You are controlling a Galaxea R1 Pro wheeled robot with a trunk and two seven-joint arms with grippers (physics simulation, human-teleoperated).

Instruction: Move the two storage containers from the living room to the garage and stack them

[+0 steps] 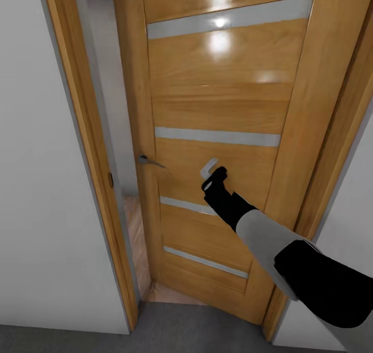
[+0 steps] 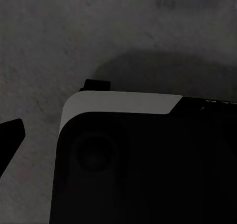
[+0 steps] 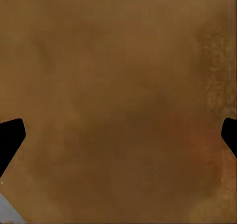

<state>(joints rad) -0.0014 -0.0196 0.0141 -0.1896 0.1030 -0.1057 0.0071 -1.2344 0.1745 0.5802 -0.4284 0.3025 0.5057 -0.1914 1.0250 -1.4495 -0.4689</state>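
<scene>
**Right arm reaching to a wooden door**

Black-and-grey right arm [image 1: 290, 249] stretches from the lower right toward the door, its right gripper [image 1: 211, 172] at the panel. From the left: a plain white wall [image 1: 36, 177], an orange-brown wooden door frame [image 1: 85, 151], a narrow gap showing light wood-plank floor [image 1: 135, 239], a small metal lever handle [image 1: 147, 160], then the honey-coloured wooden door with pale horizontal strips [image 1: 217, 104], slightly ajar. Right wrist view shows two dark fingertips [image 3: 10, 137] spread wide against the wood. Left gripper's fingertip [image 2: 9, 137] hangs over rough dark grey concrete floor [image 2: 59, 41]; whether it is spread or closed cannot be told. Neither storage container appears.
</scene>
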